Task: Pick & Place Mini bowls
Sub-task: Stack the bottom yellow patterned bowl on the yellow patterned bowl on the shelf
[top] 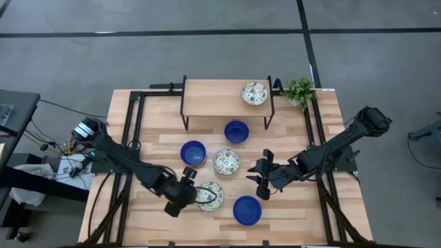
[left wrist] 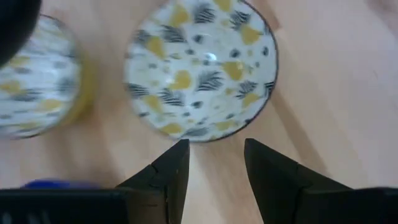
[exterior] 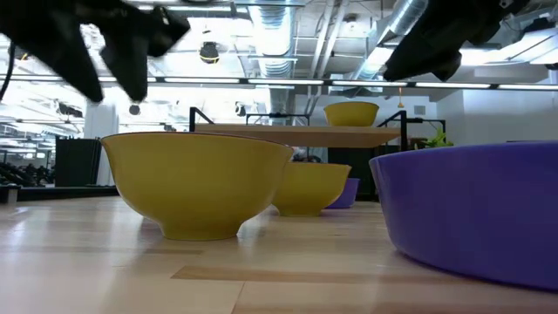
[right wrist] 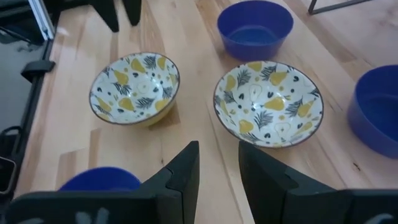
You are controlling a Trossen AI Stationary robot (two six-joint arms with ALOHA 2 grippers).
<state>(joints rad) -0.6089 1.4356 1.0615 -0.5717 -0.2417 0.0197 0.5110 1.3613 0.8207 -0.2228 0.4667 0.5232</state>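
Note:
Six mini bowls are in the high view. A patterned one [top: 254,93] sits on a low wooden riser. On the table stand a blue one [top: 236,131], a blue one [top: 193,153], a patterned one [top: 226,162], a patterned one [top: 210,196] and a blue one [top: 247,210]. My left gripper [top: 195,187] is open and hovers at the left rim of the near patterned bowl [left wrist: 202,68], with no visible touch. My right gripper [top: 260,173] is open, to the right of the middle patterned bowl [right wrist: 268,102] and apart from it.
A small green potted plant [top: 300,91] stands at the far right corner. The black-legged wooden riser [top: 220,100] takes up the far middle of the table. Black rails [top: 131,131] run along both table sides. Bare wood lies at the near left and near right.

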